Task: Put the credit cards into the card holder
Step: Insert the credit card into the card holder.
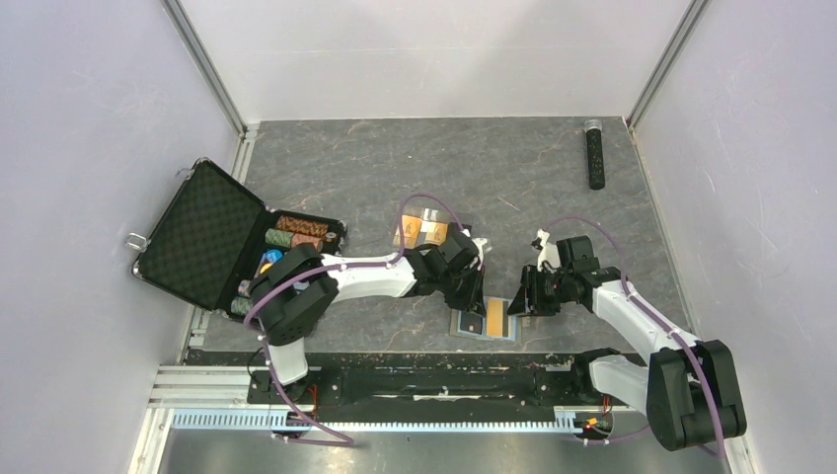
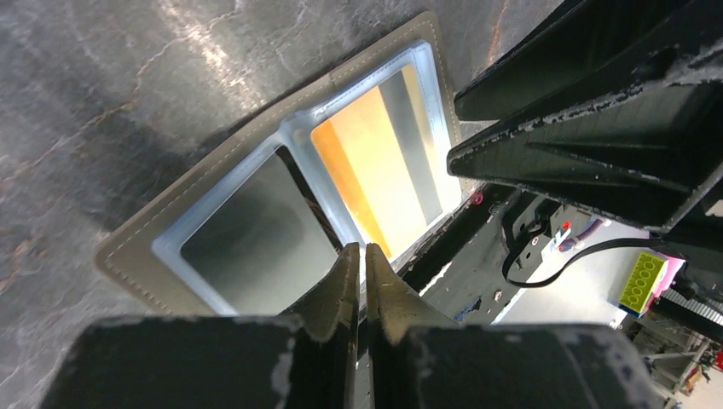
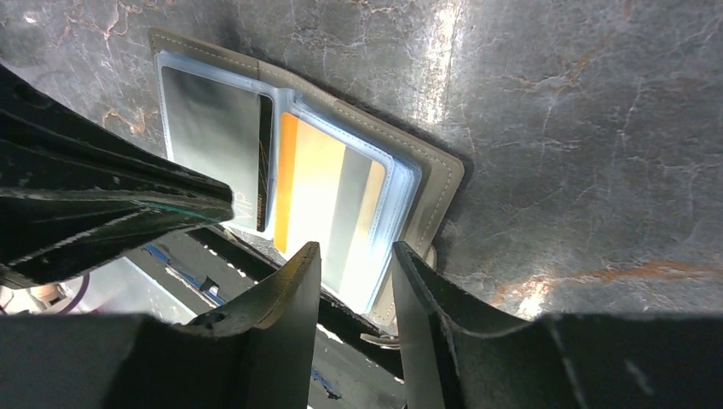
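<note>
Left hand [image 2: 364,253] pinched together over open card holder [image 3: 438,175], right hand [image 3: 354,260] apart, credit card [image 3: 314,189] inside

Open black chip case [image 1: 212,237], left edge of grey table [image 1: 395,168]; slim black remote [image 1: 595,153], far right.

card holder [image 1: 466,325] open flat, orange card [image 1: 496,319] in rt sleeve, other cards [image 1: 422,231] beyond

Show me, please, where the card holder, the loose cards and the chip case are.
Card holder [image 1: 466,326], top view, left clear pocket.
Loose cards [image 1: 431,230], top view, middle card's face.
Chip case [image 1: 202,237], top view, open lid's lining.
</note>
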